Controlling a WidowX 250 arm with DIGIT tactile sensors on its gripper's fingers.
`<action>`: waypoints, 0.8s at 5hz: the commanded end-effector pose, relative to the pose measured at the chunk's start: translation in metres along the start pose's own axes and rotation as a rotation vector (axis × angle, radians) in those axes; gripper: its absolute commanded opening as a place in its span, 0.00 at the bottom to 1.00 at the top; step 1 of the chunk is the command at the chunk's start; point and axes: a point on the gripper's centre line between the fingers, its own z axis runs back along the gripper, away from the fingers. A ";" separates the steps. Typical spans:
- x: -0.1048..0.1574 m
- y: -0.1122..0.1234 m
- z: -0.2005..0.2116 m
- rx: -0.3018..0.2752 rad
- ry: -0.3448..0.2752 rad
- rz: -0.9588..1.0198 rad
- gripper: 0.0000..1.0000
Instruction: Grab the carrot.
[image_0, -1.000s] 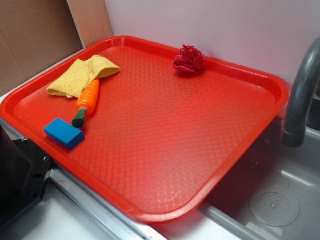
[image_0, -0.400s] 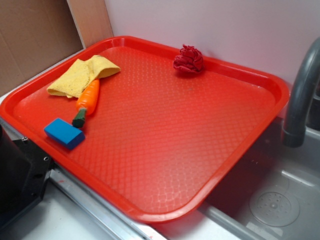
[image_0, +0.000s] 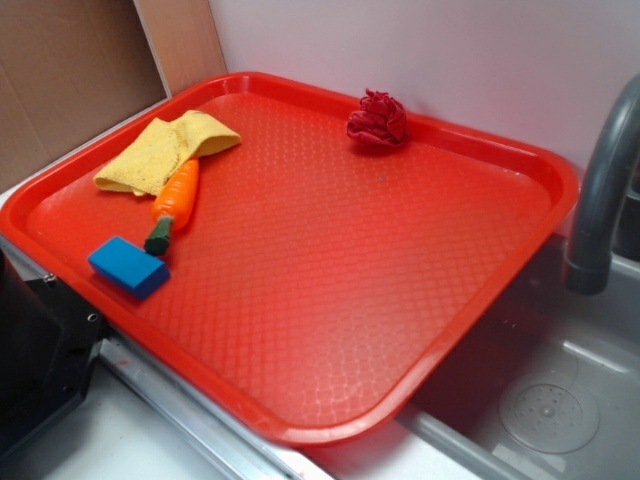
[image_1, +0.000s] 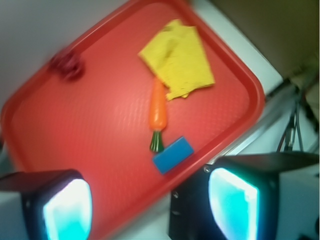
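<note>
The carrot (image_0: 172, 200) lies on the red tray (image_0: 330, 270) near its left side, orange body toward the yellow cloth, dark green stem toward the blue block. The wrist view shows the carrot (image_1: 158, 111) well ahead of me, stem end nearest. My gripper (image_1: 150, 207) is open, its two cyan-lit pads wide apart with nothing between them, high above the tray's near rim. The gripper does not show in the exterior view.
A yellow cloth (image_0: 165, 150) touches the carrot's thick end. A blue block (image_0: 128, 266) sits just beside the stem. A crumpled red rag (image_0: 377, 119) lies at the tray's back edge. A grey faucet (image_0: 600, 200) and a sink (image_0: 540, 400) are at the right.
</note>
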 end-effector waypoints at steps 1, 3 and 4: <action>0.021 0.007 -0.045 -0.036 -0.067 0.105 1.00; 0.032 0.011 -0.097 0.001 -0.061 0.093 1.00; 0.034 0.007 -0.125 0.035 -0.078 0.059 1.00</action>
